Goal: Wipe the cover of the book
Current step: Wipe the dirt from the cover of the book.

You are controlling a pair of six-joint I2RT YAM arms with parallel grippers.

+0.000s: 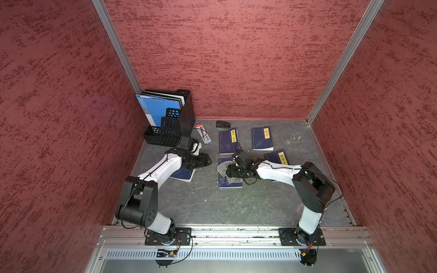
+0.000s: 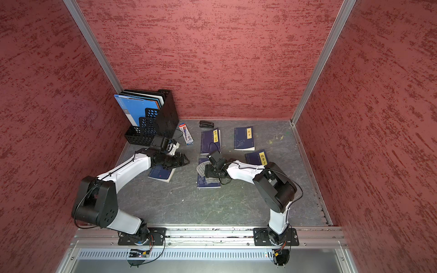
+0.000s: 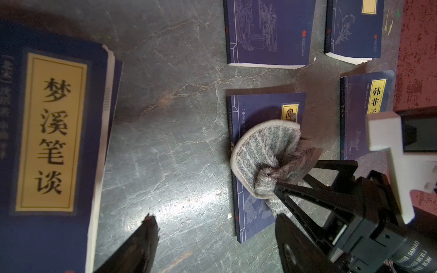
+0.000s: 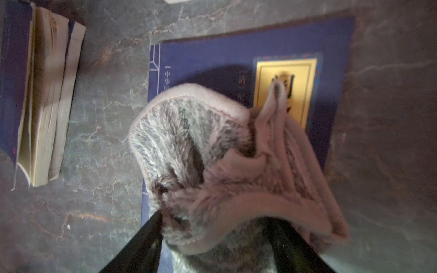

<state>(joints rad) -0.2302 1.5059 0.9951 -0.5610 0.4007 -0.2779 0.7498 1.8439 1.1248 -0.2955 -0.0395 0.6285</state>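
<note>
Reaching in from the near rail, the right arm [image 1: 279,171] is bending at a raised elbow and sloping its white forearm down towards the middle of the table [image 1: 201,205]. The right fingers [image 4: 146,241] are clamping a bunched grey microfibre cloth [image 4: 201,153], and the cloth is resting on the dark blue book [image 4: 212,59] lying directly beneath them. That book is lying flat, cover up. A fold of the cloth is hiding part of its yellow title label.

The left arm [image 1: 160,170] is stretching forward too, elbow high, its forearm passing over a second blue book [image 3: 52,132]. The left fingers [image 1: 205,160] are standing wide apart with nothing between them. They are hovering over bare table, between the second blue book and the one under the cloth, and they are touching neither.

Beyond the left fingers, in the far corner, a black mesh file rack [image 1: 165,132] is standing upright and holding blue folders [image 1: 156,108] on edge. A pen pack [image 1: 203,134] is lying just beside the rack, with a black stapler [image 1: 223,124] a little further along the back wall. Three more blue books [image 1: 262,138] are lying flat beyond and beside the right fingers.
</note>
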